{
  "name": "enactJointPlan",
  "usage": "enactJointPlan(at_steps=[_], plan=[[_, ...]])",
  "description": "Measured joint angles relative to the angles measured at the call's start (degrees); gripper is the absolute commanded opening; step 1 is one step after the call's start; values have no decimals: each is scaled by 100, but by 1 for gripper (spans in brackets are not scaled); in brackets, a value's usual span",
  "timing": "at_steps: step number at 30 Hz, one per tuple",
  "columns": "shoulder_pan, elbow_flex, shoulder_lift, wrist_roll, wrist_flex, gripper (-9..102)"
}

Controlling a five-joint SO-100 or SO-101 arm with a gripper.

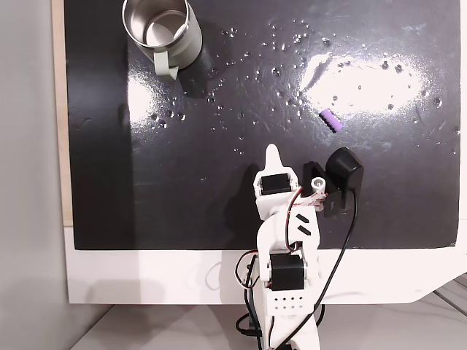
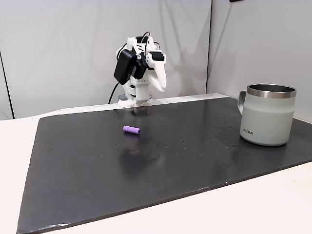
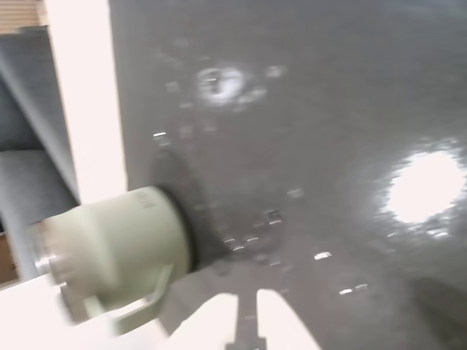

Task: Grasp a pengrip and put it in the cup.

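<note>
The purple ribbed pengrip (image 1: 331,120) lies on the black mat, right of centre in a fixed view, and shows as a small cylinder (image 2: 131,130) near the mat's middle left in the other. The pale grey-green cup (image 1: 162,33) with its shiny steel inside stands upright at the mat's far left corner, handle towards the arm; it also appears large (image 2: 267,114) and, in the blurred wrist view, lower left (image 3: 117,251). My gripper (image 1: 273,153) is over the mat in front of the arm's base, well short of the pengrip, fingers together and holding nothing (image 2: 161,87) (image 3: 248,321).
The black mat (image 1: 219,189) is glossy with small specks and glare patches. It lies on a white table (image 1: 146,277) whose edge runs just in front of the arm's base. A black cable (image 1: 343,240) loops beside the arm. Grey walls (image 2: 58,48) stand behind the arm.
</note>
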Motion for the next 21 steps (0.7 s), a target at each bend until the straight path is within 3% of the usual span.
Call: enactJointPlan(at_steps=[7,21], plan=[[589,-1090,-1099,-105,105,0],[1415,-3709,-5115,185,18,0]])
